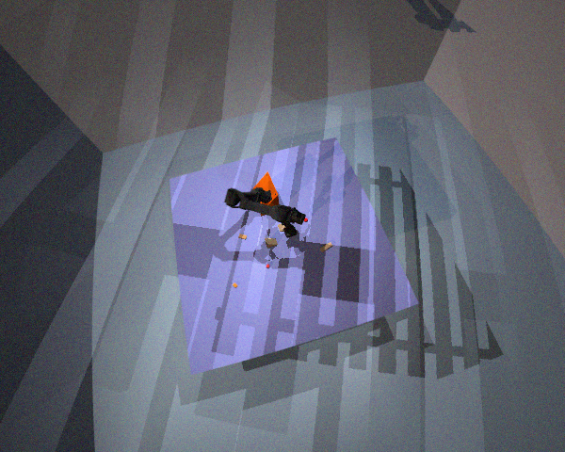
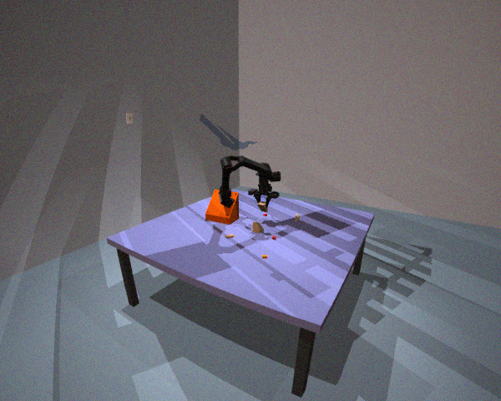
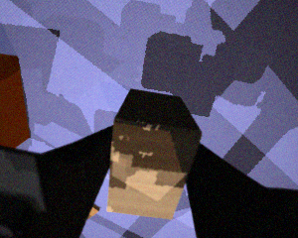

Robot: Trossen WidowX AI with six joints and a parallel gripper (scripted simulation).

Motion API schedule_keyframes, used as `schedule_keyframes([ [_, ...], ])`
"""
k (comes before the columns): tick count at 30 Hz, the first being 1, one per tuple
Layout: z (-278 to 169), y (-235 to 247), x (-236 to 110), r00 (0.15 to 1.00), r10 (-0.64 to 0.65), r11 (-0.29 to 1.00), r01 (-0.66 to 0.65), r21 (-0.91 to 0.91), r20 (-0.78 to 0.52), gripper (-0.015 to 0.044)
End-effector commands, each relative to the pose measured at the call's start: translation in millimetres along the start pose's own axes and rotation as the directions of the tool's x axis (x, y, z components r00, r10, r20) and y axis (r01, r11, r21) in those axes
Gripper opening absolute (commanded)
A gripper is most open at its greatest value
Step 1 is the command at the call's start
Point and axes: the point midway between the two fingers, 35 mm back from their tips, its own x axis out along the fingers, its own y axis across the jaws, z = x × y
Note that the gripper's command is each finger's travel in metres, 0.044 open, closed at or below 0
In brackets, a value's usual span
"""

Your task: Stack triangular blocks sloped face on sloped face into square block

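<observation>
You can see the purple desk (image 2: 164,254) in the room's corner. Far on its left side sits the orange base (image 2: 220,210), and the black arm (image 2: 242,163) stands on it and bends over to the right. The jaws (image 2: 262,202) hang above the desk and are squeezed tight on one tan triangular block (image 3: 148,171), holding it up in the air. In the wrist view, that block sits between the two dark fingers. The other triangular block (image 2: 257,226) rests on the desk, a little nearer to you than the jaws. Small tan bits (image 2: 230,236) and little red bits (image 2: 273,237) lie around it. One more tan bit (image 2: 296,217) lies farther right.
</observation>
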Motion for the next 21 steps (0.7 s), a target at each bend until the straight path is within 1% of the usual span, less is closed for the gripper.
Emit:
schedule_keyframes([
  [1, -11.7, -8.4, -14.9, 1.0, -0.01, 1.0, 0.01, 0.008, -0.002, 0.0],
  [9, -37.0, -12.6, -42.0, 1.0, -0.009, 1.0, 0.009, 0.007, -0.002, 0.0],
  [12, -41.9, -12.8, -46.8, 1.0, -0.009, 1.0, 0.009, 0.007, -0.002, 0.0],
  [16, -43.0, -13.3, -43.9, 1.0, -0.009, 1.0, 0.009, 0.007, -0.001, 0.0],
  [21, -51.4, -15.6, -22.4, 1.0, -0.01, 1.0, 0.01, 0.006, 0.003, 0.0],
])
